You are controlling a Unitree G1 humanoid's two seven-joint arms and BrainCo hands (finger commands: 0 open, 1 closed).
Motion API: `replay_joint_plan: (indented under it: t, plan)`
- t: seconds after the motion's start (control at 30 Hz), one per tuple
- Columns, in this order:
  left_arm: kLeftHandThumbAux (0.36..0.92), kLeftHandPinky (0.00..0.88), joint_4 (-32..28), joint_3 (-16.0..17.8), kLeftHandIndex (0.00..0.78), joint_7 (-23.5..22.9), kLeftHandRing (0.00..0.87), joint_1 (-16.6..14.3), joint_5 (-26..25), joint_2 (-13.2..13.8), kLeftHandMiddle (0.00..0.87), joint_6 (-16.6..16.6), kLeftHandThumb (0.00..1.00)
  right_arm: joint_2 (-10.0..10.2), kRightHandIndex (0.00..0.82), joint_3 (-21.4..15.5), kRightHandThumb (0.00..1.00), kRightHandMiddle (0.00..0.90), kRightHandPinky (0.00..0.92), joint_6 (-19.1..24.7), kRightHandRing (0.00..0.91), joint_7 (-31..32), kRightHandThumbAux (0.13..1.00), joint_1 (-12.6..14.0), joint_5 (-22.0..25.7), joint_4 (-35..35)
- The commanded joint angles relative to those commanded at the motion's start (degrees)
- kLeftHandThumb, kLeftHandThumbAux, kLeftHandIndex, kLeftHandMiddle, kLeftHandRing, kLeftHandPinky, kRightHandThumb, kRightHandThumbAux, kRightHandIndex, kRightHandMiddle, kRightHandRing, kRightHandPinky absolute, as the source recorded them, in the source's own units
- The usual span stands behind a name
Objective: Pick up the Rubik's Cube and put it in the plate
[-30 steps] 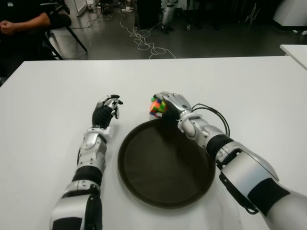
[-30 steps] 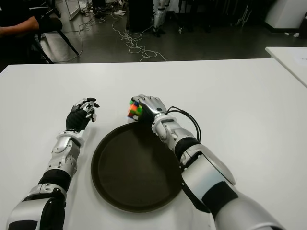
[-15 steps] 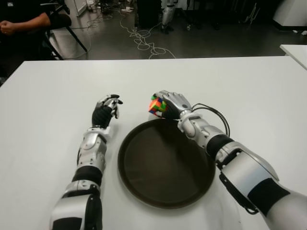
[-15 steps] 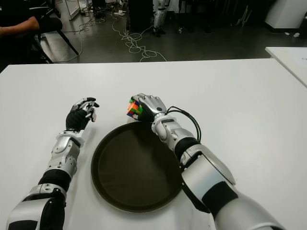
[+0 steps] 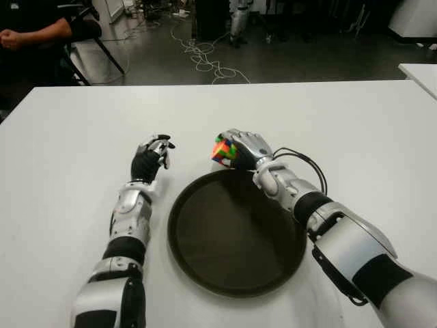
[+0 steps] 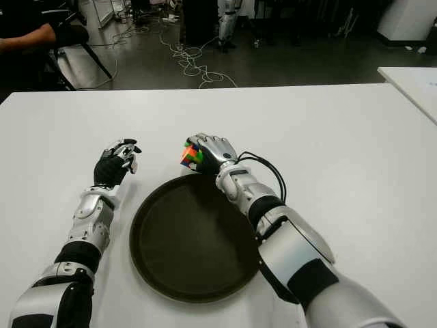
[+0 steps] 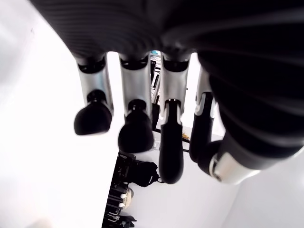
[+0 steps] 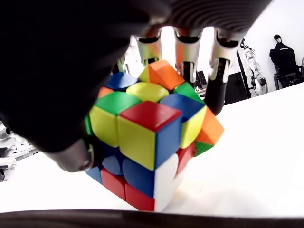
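- White tabletop [image 5: 328, 116] fills my view, dark cabled floor beyond
- My right hand [image 5: 247, 147] has its fingers curled around the multicoloured Rubik's Cube [image 5: 222, 149], tilted on a corner just past the far rim of the round dark brown plate [image 5: 235, 232], presumably to carry it over
- My left hand [image 5: 150, 158] shows left of the plate, fingers loosely bent, holding nothing

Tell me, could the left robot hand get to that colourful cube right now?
Probably, but needlessly: bare table lies between the left robot hand and the Rubik's Cube, yet the right robot hand already grips it beside the plate.
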Motion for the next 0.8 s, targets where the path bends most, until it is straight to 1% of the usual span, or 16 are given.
replay_joint_plan:
  t: [0.2, 0.4, 0.5, 0.63, 0.8]
  plan:
    - [0.657, 0.799, 0.2, -0.1, 0.426, 0.3, 0.782, -0.1, 0.2, 0.0, 0.558, 0.2, 0.853, -0.1, 0.372, 0.1, 0.942, 0.478, 0.462, 0.3, 0.506, 0.0, 0.668, -0.1, -0.1, 0.0]
    - [0.658, 0.795, 0.3, -0.3, 0.425, 0.8, 0.778, -0.1, 0.7, 0.0, 0.56, -0.4, 0.853, -0.7, 0.372, -0.5, 0.942, 0.478, 0.475, 0.2, 0.51, 0.3, 0.668, -0.8, 0.4, 0.0]
    - [0.657, 0.795, 0.4, -0.2, 0.425, 0.8, 0.776, -0.2, 0.7, 0.0, 0.559, -0.4, 0.853, -2.1, 0.373, -1.8, 0.942, 0.48, 0.485, -0.6, 0.512, 0.3, 0.668, -2.3, 1.5, -0.4]
    - [0.658, 0.797, 0.6, -0.2, 0.425, 0.8, 0.774, -0.3, 0.8, 0.1, 0.559, -0.5, 0.854, -3.2, 0.37, -3.2, 0.942, 0.482, 0.505, -1.3, 0.516, 0.0, 0.668, -3.3, 2.2, -0.7]
    - [0.658, 0.794, 0.5, -0.4, 0.422, 0.7, 0.77, -0.2, 1.1, 0.2, 0.558, -0.9, 0.853, -4.8, 0.355, -5.6, 0.94, 0.489, 0.551, -2.4, 0.529, -2.4, 0.671, -4.7, 3.3, -1.9]
